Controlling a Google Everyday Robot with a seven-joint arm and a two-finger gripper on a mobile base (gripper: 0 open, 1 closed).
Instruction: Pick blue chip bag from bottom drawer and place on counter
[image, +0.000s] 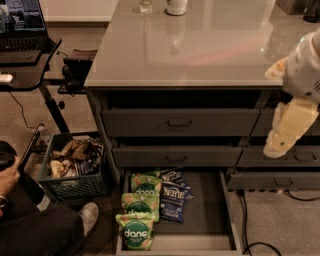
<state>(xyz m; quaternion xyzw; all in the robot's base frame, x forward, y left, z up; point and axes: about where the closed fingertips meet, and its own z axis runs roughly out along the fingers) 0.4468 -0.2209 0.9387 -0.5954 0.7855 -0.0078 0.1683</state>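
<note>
The bottom drawer (207, 215) stands pulled open at the foot of the dark-grey cabinet. A navy blue chip bag (174, 201) with white "Kettle" lettering lies flat in it, and a second blue bag (172, 176) lies just behind. Three light-green "dang" bags (137, 231) lie in a row along the drawer's left side. The pale-grey counter (200, 50) tops the cabinet. My gripper (286, 131), cream-coloured, hangs pointing down at the right, in front of the upper drawer fronts. It is well above and to the right of the open drawer and holds nothing that I can see.
A white cup (176, 6) and a glass (145, 6) stand at the counter's far edge. A black desk with a laptop (20, 25) is at the left. A crate of snacks (75, 162) sits on the floor, with a person's leg and shoe (87, 214) beside it. Cables (246, 220) run at the right.
</note>
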